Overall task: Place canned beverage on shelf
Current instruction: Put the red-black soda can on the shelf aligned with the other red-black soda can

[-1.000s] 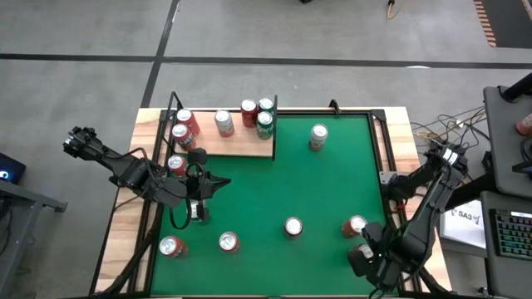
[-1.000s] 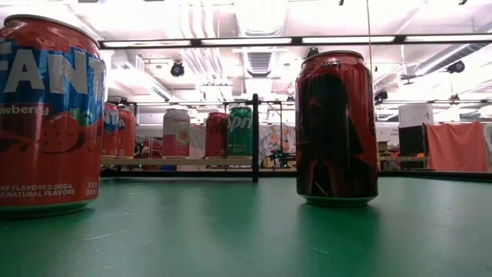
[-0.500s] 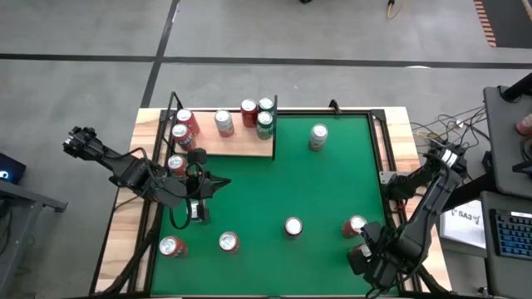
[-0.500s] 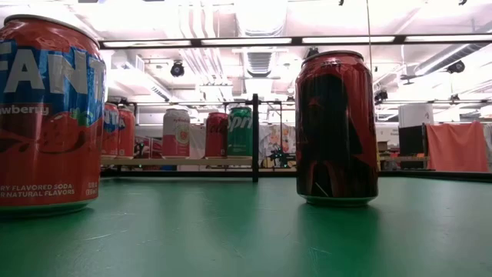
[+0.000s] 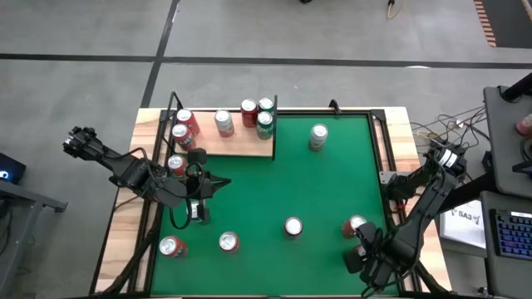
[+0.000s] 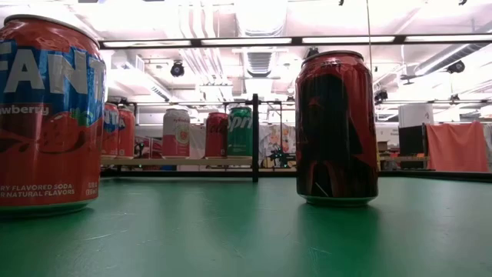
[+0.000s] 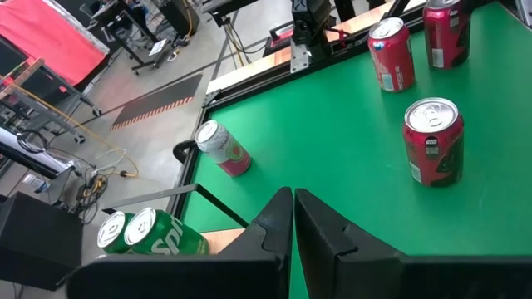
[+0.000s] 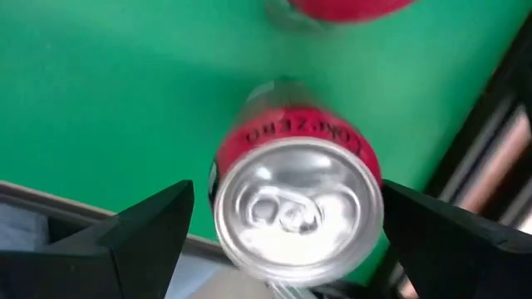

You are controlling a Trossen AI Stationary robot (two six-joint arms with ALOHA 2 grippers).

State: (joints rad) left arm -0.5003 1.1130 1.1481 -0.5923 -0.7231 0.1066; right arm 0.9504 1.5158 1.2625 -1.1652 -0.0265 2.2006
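Slightly shifted since the earlier frame, the right gripper [image 5: 362,249] now hangs at the table's near right corner, fingers spread wide either side of the Coke Zero can [image 8: 293,199] but not yet pinching it. Step in hand, by judgement: approach for pickup; next the fingers must close on the can and carry it to the shelf [image 5: 241,143] at the far left, already holding several cans. Left gripper [image 7: 293,218], pressed together, waits just beside the shelf

An upright red aluminium Coke Zero can [image 8: 295,203], silver top with pull tab, stands between the right arm's wide-open jaws. The flat pale wood shelf [image 5: 241,143] with thin black rods lies well apart, carrying six upright cans.
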